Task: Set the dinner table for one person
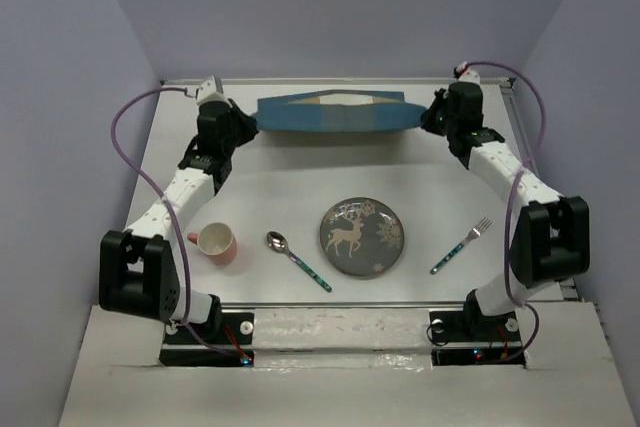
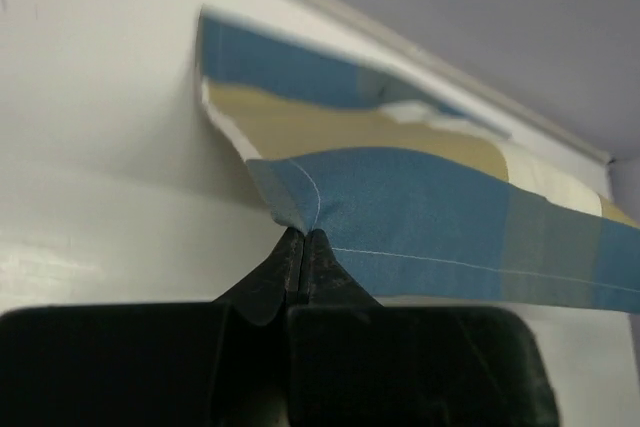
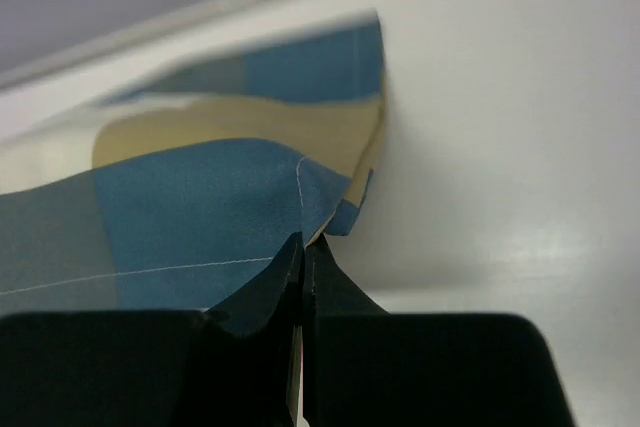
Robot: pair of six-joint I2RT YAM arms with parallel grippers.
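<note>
A blue-and-tan striped placemat (image 1: 333,115) hangs stretched between my two grippers above the far part of the white dinner table (image 1: 300,177). My left gripper (image 1: 252,125) is shut on its left corner (image 2: 290,192). My right gripper (image 1: 424,119) is shut on its right corner (image 3: 320,209). Nearer the front lie a grey plate with a deer (image 1: 362,237), a pink cup (image 1: 217,243), a spoon (image 1: 296,258) and a fork (image 1: 461,244).
The table's far edge has a raised rim (image 1: 330,81) just behind the placemat. Purple walls close in the left, right and far sides. The arm bases (image 1: 210,332) stand at the near edge.
</note>
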